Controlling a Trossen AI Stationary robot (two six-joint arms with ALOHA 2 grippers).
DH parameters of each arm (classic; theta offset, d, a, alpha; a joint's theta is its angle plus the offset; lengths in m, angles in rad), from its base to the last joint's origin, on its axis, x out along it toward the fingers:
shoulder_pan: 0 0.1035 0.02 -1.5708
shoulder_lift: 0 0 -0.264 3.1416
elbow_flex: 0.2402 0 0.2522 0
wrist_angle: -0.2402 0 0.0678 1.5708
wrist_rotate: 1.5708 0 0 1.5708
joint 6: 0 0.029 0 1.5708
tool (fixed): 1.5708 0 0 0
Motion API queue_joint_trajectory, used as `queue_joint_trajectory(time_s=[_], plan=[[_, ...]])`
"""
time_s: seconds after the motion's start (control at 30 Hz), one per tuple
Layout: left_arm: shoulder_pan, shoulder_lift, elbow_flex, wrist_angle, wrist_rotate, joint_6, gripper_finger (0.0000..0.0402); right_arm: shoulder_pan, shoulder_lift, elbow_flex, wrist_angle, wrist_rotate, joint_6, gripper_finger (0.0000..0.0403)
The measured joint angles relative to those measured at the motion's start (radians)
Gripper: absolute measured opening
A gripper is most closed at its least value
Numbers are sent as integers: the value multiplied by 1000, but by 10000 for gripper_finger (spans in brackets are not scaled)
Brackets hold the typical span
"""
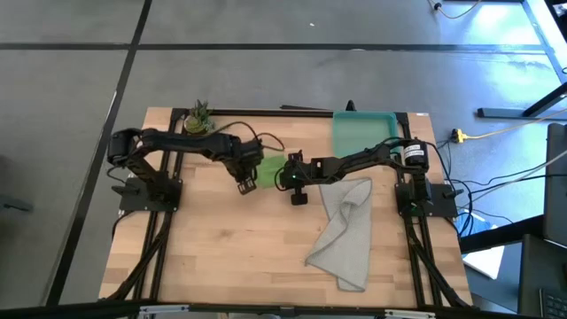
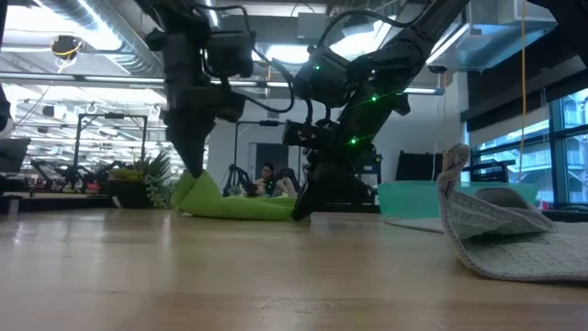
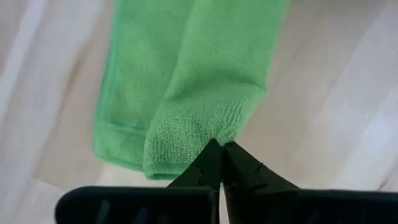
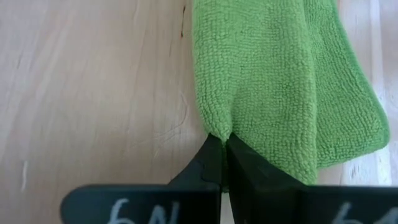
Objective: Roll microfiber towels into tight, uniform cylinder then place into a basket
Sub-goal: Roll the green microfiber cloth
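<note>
The lime green towel [image 1: 270, 168] lies folded into a long strip at the table's middle far part, between my two grippers. My left gripper [image 1: 250, 182] is shut on its left end, and shows in the low view [image 2: 193, 171]. My right gripper [image 1: 291, 184] is shut on its right end, and shows in the low view [image 2: 303, 210]. The light grey towel [image 1: 345, 232] lies crumpled on the table's right half, one part standing up in a fold [image 2: 455, 175]. The teal basket [image 1: 363, 131] stands at the far right, with nothing showing in it. My left gripper pinches the rounded fold at the green towel's left end [image 3: 214, 132] between its two fingertips, coming from above and pointing down. That end is raised a little, and the towel's middle [image 2: 243, 210] rests on the table. My right gripper pinches the fold at the green towel's right end [image 4: 217, 127] between its two fingertips, slanting down from the table's right. Several layers show beside the fingers. This end sits low, at the table top.
A small potted plant [image 1: 198, 118] stands at the table's far left, behind my left arm. The near half of the table [image 1: 230, 257] is bare wood left of the light grey towel. People and equipment show in the room beyond the table in the low view.
</note>
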Motion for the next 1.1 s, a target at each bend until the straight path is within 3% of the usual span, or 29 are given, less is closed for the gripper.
queue_joint_trajectory(time_s=[0.13, 0.6, 0.9, 1.1], plan=[[54, 2, 0, -13, 46, -44, 0, 0, 0, 0, 0, -1, -1, 6], [189, 5, 0, -2, 45, -93, 0, 1, 0, -1, 2, -3, -18, 6], [219, 145, 0, 79, 9, -40, 0, 1, 0, -2, 8, -7, -20, 6], [223, 166, 0, 97, -22, -17, 0, 1, 0, -1, 9, -6, -22, 6]])
